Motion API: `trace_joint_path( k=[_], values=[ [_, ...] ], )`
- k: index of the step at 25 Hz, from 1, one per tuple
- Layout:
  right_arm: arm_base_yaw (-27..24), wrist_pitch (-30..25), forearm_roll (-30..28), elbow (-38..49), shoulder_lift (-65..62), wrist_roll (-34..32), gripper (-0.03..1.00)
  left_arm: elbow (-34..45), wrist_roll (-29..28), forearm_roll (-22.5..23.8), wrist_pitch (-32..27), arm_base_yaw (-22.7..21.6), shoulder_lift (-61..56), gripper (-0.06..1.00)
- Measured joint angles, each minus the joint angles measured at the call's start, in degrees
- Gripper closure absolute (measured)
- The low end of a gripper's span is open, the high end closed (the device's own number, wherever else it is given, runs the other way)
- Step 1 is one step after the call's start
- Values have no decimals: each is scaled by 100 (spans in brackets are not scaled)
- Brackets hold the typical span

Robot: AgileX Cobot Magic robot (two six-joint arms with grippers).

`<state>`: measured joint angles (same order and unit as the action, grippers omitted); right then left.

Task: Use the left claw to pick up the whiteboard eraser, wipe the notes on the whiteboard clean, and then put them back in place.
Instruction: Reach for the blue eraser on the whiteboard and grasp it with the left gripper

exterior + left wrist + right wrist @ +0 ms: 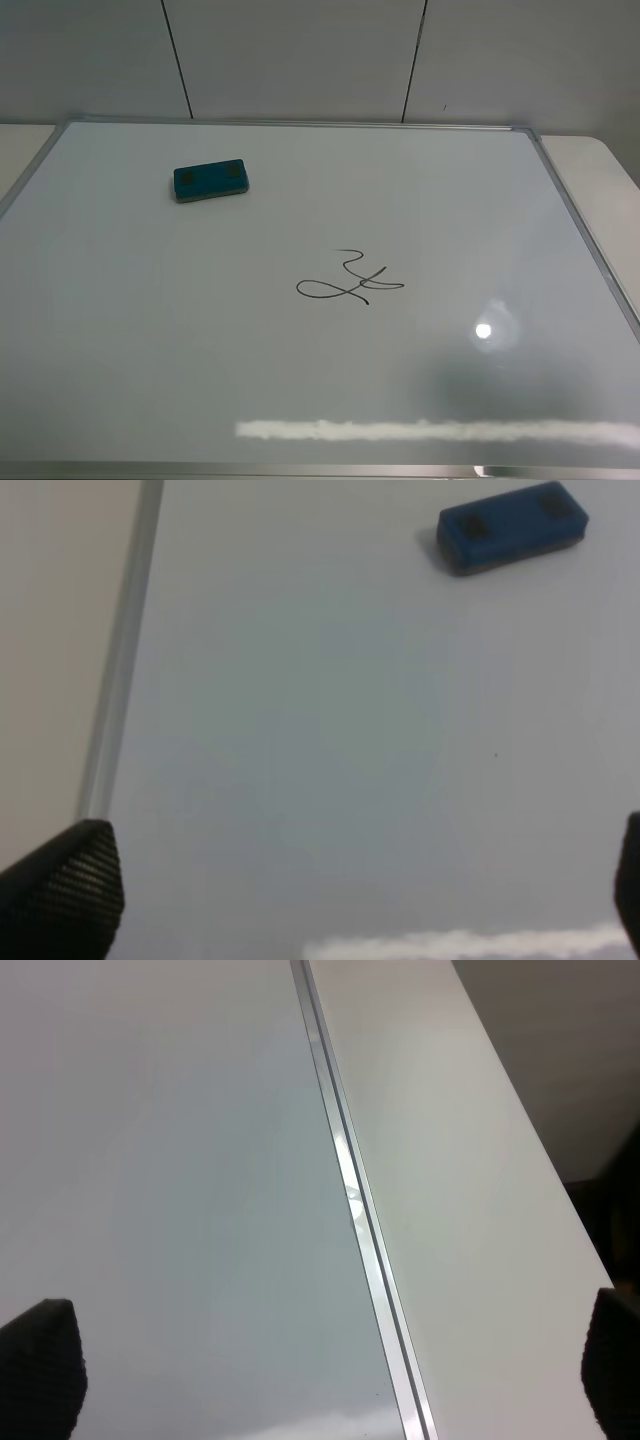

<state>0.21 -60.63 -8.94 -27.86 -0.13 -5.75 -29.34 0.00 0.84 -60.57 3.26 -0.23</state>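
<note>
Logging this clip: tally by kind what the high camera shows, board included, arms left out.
whiteboard: 1
teal whiteboard eraser: 1
black marker scribble: 1
Total: 3

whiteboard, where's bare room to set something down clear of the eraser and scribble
Most of the whiteboard is bare: the right side between the scribble and the frame, the near-left stretch in front of the eraser, and the far strip right of the eraser. Nowhere is crowded; only those two spots are taken.
</note>
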Motion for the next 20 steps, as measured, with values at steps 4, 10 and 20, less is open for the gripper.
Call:
trace_joint_path(
  k=[4, 10, 20],
  values=[
    [0, 0, 0, 0, 0, 0, -2, 0, 0, 0, 0, 0, 0, -5],
    [0, 0, 0, 0, 0, 0, -2, 0, 0, 0, 0, 0, 0, -5],
    [0, 0, 0, 0, 0, 0, -2, 0, 263, -11, 0, 0, 17, -5]
  ],
)
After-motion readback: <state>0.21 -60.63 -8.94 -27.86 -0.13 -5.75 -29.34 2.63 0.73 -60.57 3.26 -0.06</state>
